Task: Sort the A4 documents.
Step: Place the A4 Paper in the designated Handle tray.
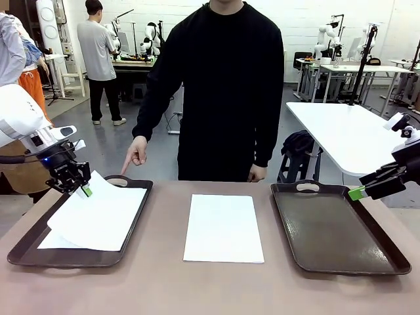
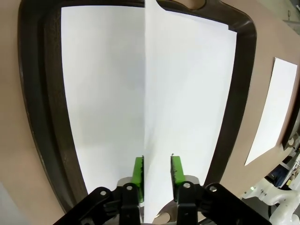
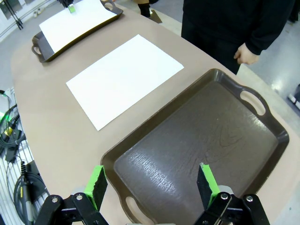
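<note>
Two A4 documents lie in the left brown tray (image 1: 79,258) (image 2: 35,117). The lower sheet (image 1: 49,241) (image 2: 103,93) lies flat. The upper sheet (image 1: 98,216) (image 2: 192,103) rests askew on it, its corner raised at my left gripper (image 1: 84,189) (image 2: 157,171). That gripper's green fingers stand apart around the corner without pinching it. A third sheet (image 1: 223,228) (image 3: 124,77) lies flat on the table between the trays. My right gripper (image 1: 357,192) (image 3: 152,185) hovers open and holds nothing, above the near right rim of the right tray (image 1: 335,230) (image 3: 201,145), which has nothing in it.
A person in black stands at the far side of the table. One hand (image 1: 136,155) points a finger down at the left tray's far handle; the other hand (image 1: 256,173) hangs by the table edge. A white table (image 1: 348,134) stands behind on the right.
</note>
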`<state>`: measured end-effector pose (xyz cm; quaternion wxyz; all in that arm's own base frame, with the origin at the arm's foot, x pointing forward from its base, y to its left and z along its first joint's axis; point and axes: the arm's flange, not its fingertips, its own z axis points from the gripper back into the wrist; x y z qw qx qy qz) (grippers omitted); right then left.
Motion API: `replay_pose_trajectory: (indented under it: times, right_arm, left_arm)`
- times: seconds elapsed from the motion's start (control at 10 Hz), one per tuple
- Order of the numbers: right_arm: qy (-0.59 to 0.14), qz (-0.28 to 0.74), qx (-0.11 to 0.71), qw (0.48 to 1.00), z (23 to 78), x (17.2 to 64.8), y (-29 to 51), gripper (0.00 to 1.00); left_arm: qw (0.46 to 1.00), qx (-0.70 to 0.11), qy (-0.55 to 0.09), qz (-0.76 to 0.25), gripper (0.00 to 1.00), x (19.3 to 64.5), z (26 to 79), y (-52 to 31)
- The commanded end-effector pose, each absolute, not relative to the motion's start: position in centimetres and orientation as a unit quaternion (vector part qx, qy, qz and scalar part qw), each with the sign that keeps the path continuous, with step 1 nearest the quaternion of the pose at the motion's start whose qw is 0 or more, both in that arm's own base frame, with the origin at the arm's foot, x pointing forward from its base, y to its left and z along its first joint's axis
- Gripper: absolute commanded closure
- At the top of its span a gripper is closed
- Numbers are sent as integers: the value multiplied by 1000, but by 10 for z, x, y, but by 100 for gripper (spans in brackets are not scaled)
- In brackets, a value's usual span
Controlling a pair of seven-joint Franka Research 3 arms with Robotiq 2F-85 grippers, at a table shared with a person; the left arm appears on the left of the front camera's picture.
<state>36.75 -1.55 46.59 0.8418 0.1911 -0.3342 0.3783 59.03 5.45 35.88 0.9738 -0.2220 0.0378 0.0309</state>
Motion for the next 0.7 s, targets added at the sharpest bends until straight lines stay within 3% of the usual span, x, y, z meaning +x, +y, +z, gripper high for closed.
replay_pose_trajectory:
  times: [0.0, 0.1, 0.2, 0.3, 0.4, 0.6]
  right_arm:
    - [-341, 382, 202, 835, 464, 372, -16, 0]
    - [-341, 382, 202, 835, 464, 372, -16, 0]
    - [-341, 382, 202, 835, 464, 372, -16, 0]
    - [-341, 382, 202, 835, 464, 372, -16, 0]
    - [-341, 382, 202, 835, 464, 372, -16, 0]
    - [-341, 382, 202, 835, 464, 372, -16, 0]
  left_arm:
    - [981, -188, 29, 46, 46, 584, 366, 52]
    - [982, -178, 25, 49, 41, 582, 368, 52]
    - [984, -172, 23, 51, 26, 580, 368, 53]
    - [984, -170, 21, 55, 21, 580, 369, 54]
    - [984, -168, 19, 59, 6, 578, 369, 52]
    - [982, -181, 19, 54, 0, 577, 368, 53]
